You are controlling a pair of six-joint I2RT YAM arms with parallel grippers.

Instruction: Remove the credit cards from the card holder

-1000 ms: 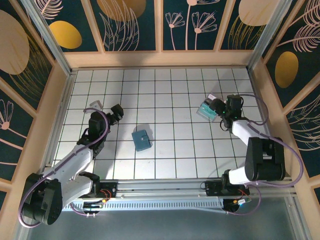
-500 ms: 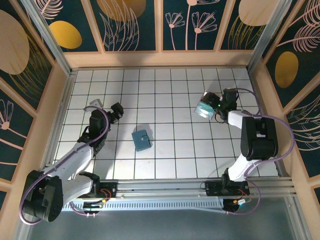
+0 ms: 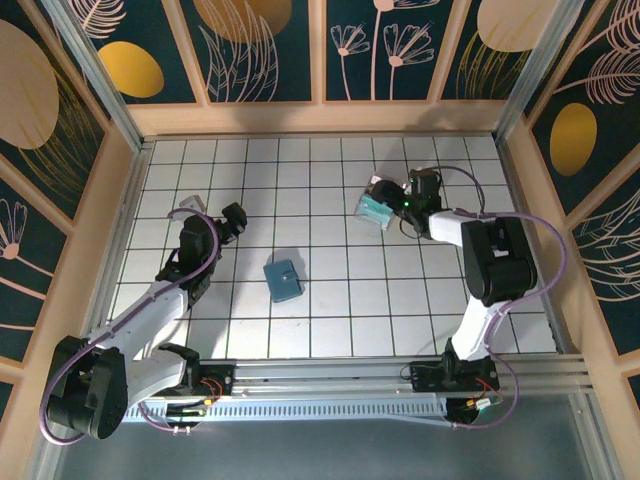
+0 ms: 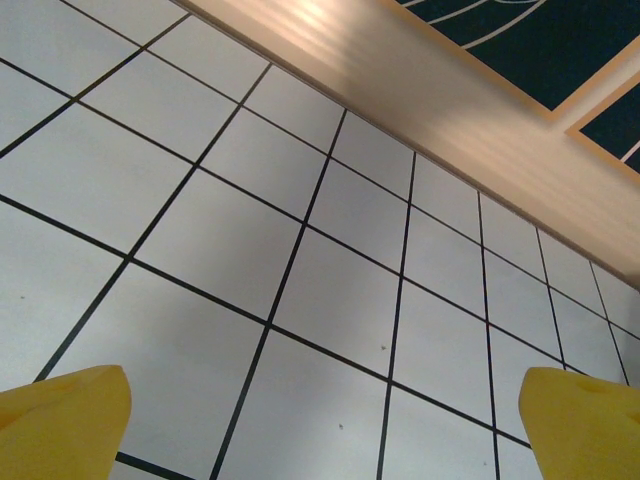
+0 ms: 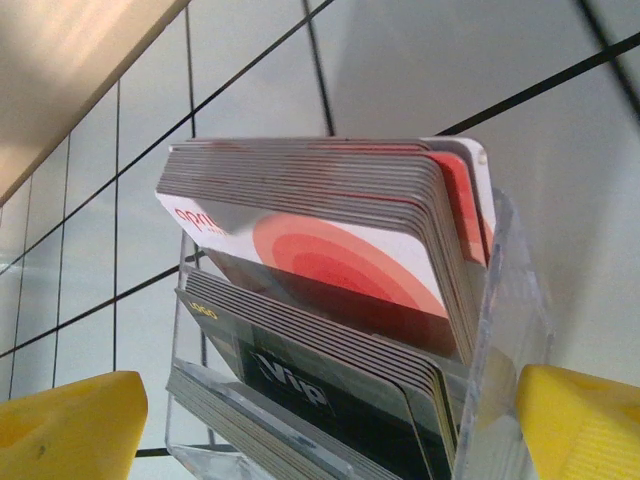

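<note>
The card holder (image 3: 283,279) lies shut on the table (image 3: 330,330) in the top view. It is to the right of the left gripper (image 3: 233,220) and well apart from the right gripper (image 3: 392,205), which is at a clear tray (image 3: 375,207). No credit cards lie loose, so the task looks unstarted. A small pale object (image 3: 192,210) beside the left gripper is too small to name.

In the left wrist view, the left gripper (image 4: 320,440) is spread wide over bare tiles.

In the right wrist view, the right gripper (image 5: 330,420) straddles the clear tray (image 5: 500,330) of stacked cards (image 5: 330,250). I cannot tell whether its fingers press the tray's walls.
</note>
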